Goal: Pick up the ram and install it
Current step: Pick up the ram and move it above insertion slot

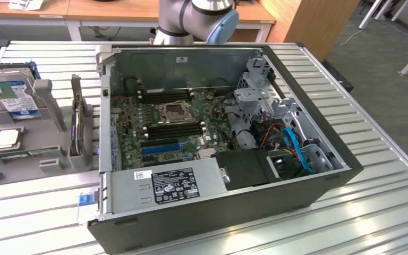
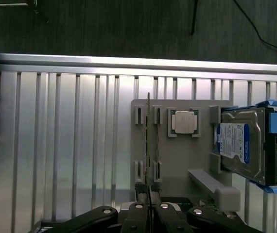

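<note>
The gripper (image 2: 149,209), closed on the ram (image 2: 149,141), held it edge-on above its grey holder (image 2: 182,160), long axis in line with the jaws

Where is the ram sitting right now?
The ram is in the gripper, in the air above the grey holder on the exterior view's left, not yet inside the case.

Ribbed aluminium table (image 1: 381,175): bare metal, brushed, strong glare. Grey slotted holder tray (image 2: 182,165): matt plastic. Silver hard drive w/ blue label (image 2: 240,145): metal body, glossy sticker. Square CPU chip (image 2: 184,121): satin metal lid. Dark PC case (image 1: 225,218): matt painted metal. Black gripper (image 2: 149,200): semi-gloss links, shiny screw heads. Light-brown desks (image 1: 119,8): smooth wood.
</note>
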`<state>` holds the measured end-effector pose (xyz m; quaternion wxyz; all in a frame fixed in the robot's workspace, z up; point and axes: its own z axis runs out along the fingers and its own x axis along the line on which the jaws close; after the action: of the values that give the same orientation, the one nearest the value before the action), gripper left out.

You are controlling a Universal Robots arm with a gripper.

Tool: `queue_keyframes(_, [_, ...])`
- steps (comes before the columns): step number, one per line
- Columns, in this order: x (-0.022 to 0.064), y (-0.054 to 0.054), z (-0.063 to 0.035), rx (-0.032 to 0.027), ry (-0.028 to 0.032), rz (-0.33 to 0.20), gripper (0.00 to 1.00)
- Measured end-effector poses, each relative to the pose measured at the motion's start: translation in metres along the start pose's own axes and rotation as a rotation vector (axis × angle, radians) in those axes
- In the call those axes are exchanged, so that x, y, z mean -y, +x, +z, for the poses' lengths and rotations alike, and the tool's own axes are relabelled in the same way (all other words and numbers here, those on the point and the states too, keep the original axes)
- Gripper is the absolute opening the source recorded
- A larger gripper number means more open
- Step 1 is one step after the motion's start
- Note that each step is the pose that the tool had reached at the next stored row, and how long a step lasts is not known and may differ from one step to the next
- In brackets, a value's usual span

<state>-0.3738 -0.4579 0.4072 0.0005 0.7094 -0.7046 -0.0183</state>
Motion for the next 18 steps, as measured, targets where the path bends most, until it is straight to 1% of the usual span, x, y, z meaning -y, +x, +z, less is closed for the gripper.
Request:
queue_keyframes(7, [-0.0002, -0.0002, -0.0072, 0.0001, 0.0001, 0.0, 0.11])
queue_keyframes(14, [-0.0001, -0.0002, -0.0073, 0.0, -0.0001, 0.0, 0.11])
queue_keyframes(18, [0.0022, -0.0002, -0.0074, 0.0, -0.0001, 0.0, 0.11])
